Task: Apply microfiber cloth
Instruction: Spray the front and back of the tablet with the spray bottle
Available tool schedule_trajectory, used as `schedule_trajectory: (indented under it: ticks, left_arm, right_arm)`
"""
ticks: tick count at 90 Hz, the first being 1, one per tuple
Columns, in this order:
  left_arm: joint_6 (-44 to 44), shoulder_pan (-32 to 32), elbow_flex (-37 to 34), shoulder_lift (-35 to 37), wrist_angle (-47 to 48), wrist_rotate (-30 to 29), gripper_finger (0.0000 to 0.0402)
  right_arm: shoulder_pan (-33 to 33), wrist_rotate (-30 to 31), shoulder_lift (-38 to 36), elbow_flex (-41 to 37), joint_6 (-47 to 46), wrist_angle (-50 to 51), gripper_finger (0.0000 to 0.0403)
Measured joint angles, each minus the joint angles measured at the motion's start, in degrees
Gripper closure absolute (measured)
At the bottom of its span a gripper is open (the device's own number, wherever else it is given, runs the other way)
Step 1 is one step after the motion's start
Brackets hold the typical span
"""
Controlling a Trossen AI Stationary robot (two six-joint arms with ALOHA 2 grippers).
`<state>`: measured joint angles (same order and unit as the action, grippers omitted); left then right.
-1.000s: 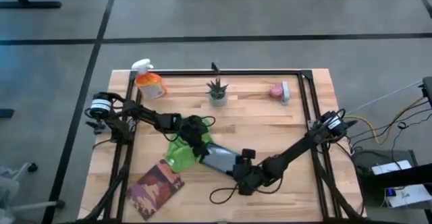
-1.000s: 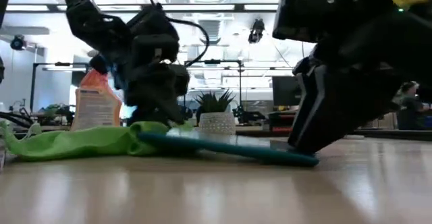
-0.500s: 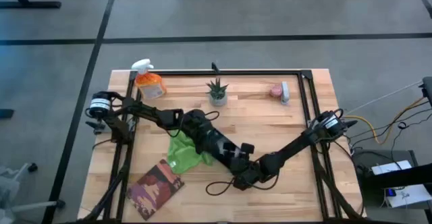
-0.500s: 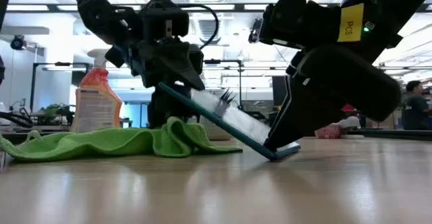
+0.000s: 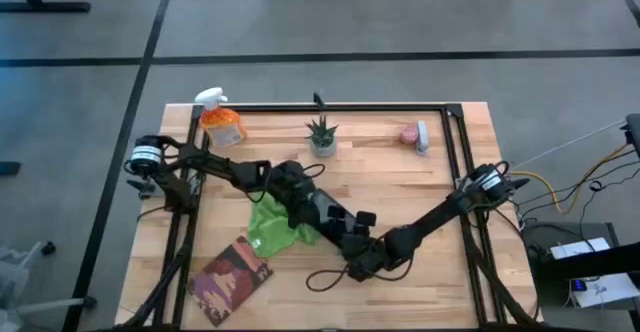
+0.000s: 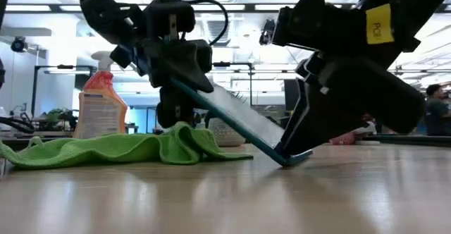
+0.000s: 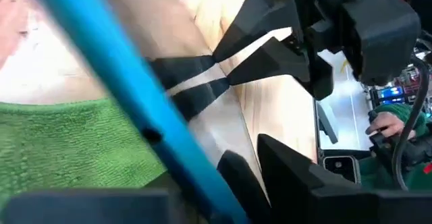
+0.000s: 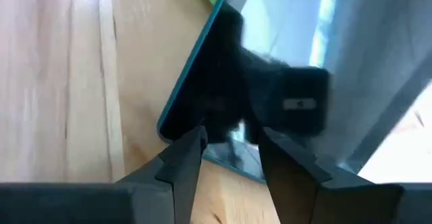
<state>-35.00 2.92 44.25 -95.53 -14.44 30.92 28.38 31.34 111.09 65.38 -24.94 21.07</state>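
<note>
Wooden table (image 5: 440,187), high view: partly covered near centre by both dark arms.

Left gripper (image 5: 298,194), reaching in from 9 o'clock: clamped on the raised end of a dark tablet (image 5: 325,212). Fingertips largely hidden behind the tablet in the low view, blurred in the left wrist view.

Right gripper (image 5: 355,244), reaching in from 3 o'clock: open, fingertips resting against the tablet's screen near its lower edge, which touches the table in the low view. Exact contact point hard to make out there.

Tablet steeply tilted between the two grippers, with much of its face masked by the arms from above.

Microfiber cloth (image 5: 270,227): crumpled on the table at about 7 o'clock of the left gripper and 9 o'clock of the right gripper, just beside the tablet and held by neither. Far right edge tucked out of sight beneath the left arm.

Printed book (image 5: 232,277) at 7 o'clock of the cloth, apart from it.

Orange spray bottle (image 5: 221,124) at 11 o'clock, potted plant (image 5: 321,137) at 12 o'clock, both well apart.
</note>
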Motion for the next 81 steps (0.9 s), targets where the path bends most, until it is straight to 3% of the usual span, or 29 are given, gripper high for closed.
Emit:
schedule_trajectory:
  ticks: [21,61,81]
  left_arm:
    - [1.9,0.4,0.0,0.1,0.5,0.1,0.0389]
    - [4.6,1.9,-0.1,3.8,10.1,1.4,0.0391]
    - [7.3,1.5,-1.1,8.4,13.0,-3.9,0.0391]
  right_arm:
    - [0.2,-1.0,-1.7,3.2,3.4,5.7,0.0244]
    - [-3.4,1.2,-5.1,13.1,6.0,20.5,0.0236]
    - [-11.5,-10.0,-12.2,11.4,6.7,23.6,0.0227]
